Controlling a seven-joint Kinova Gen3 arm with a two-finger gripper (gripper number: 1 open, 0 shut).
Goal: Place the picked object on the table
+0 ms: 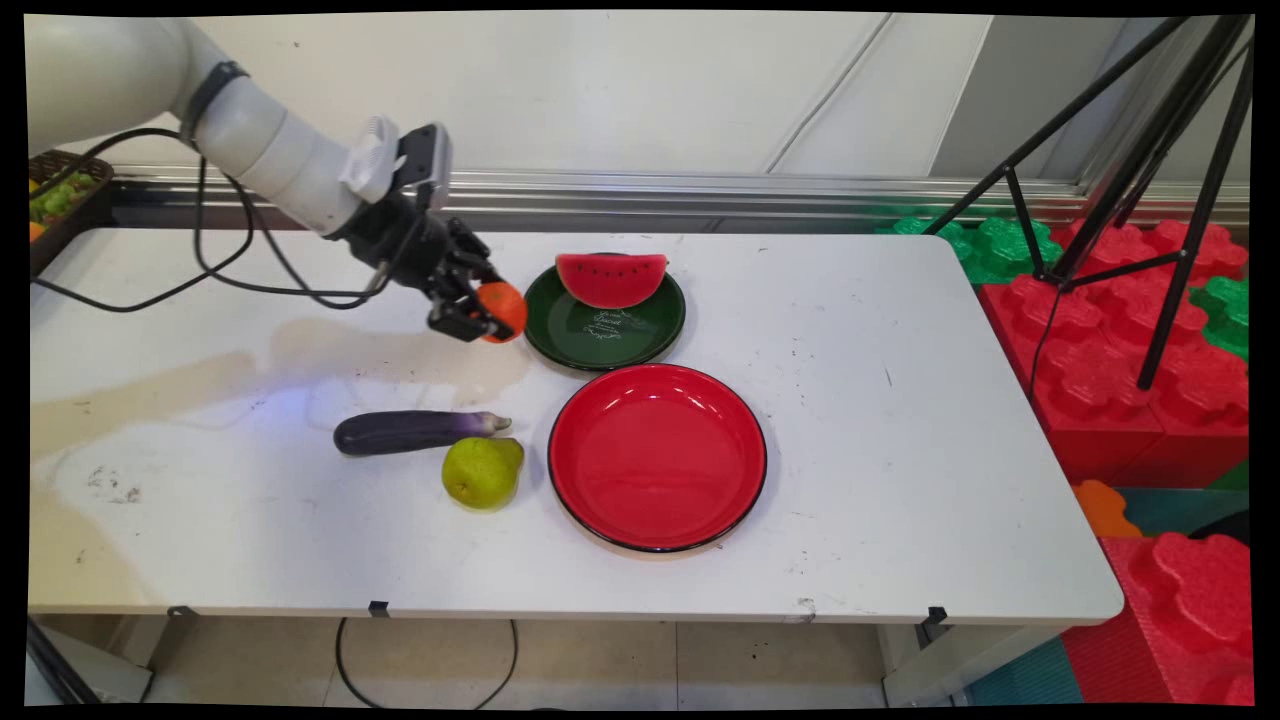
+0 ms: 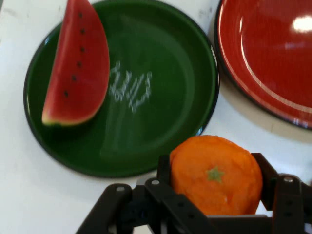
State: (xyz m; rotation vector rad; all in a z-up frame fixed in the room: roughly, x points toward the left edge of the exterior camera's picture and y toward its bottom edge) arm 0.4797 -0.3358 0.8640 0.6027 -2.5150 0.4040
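Note:
My gripper point(image 1: 482, 308) is shut on an orange point(image 1: 503, 310) and holds it above the table, just left of the green plate point(image 1: 600, 335). In the hand view the orange point(image 2: 215, 174) sits between the black fingers point(image 2: 265, 180), with the green plate point(image 2: 161, 112) beyond it. A watermelon slice point(image 1: 611, 278) lies on the far part of that plate; the same watermelon slice point(image 2: 77, 66) shows at the left of the plate in the hand view. A red plate point(image 1: 657, 456) lies empty in front of the green one, and the red plate point(image 2: 273, 53) appears at the hand view's upper right.
A dark eggplant point(image 1: 412, 431) and a green pear point(image 1: 483, 471) lie on the table left of the red plate. A basket of fruit point(image 1: 62, 195) stands at the far left edge. A black tripod point(image 1: 1130, 180) and red and green foam blocks point(image 1: 1130, 340) stand right of the table.

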